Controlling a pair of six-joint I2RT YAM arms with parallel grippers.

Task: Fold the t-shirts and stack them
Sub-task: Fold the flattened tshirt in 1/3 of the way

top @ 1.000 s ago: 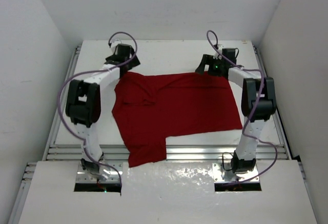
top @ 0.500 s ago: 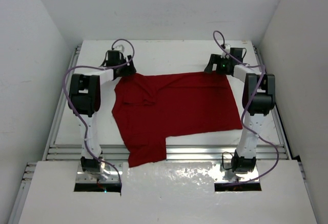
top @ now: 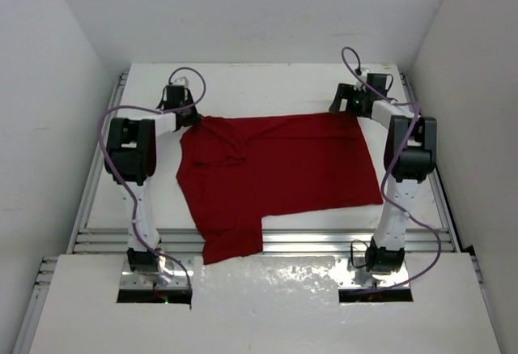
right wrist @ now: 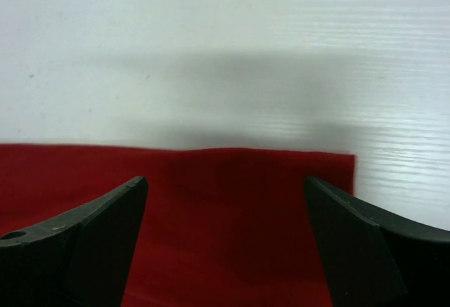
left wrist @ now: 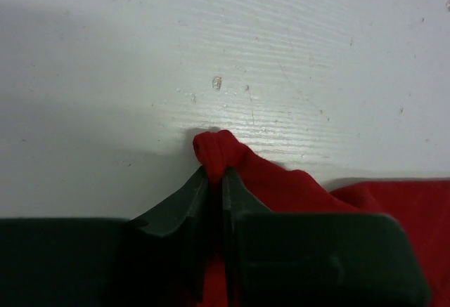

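Note:
A dark red t-shirt [top: 279, 172] lies spread on the white table [top: 267, 87], one sleeve hanging toward the near edge. At its far left corner my left gripper [top: 194, 117] is shut on a bunched tip of the t-shirt [left wrist: 219, 154], which pokes out past the dark fingertips [left wrist: 184, 205]. Over the far right corner, my right gripper [top: 350, 111] stands open. In the right wrist view its gripper [right wrist: 225, 184] straddles the flat edge of the t-shirt [right wrist: 232, 208], fingers [right wrist: 105, 216] wide apart on either side.
White walls [top: 48, 127] close in on the left, right and back. Metal rails [top: 97, 200] run along the table's sides and near edge. Purple cables [top: 109, 127] loop off both arms.
My left gripper lowered onto the shirt's far left corner and closed on it, pulling the fabric into a point. The right gripper shifted slightly right along the far edge and stayed open.

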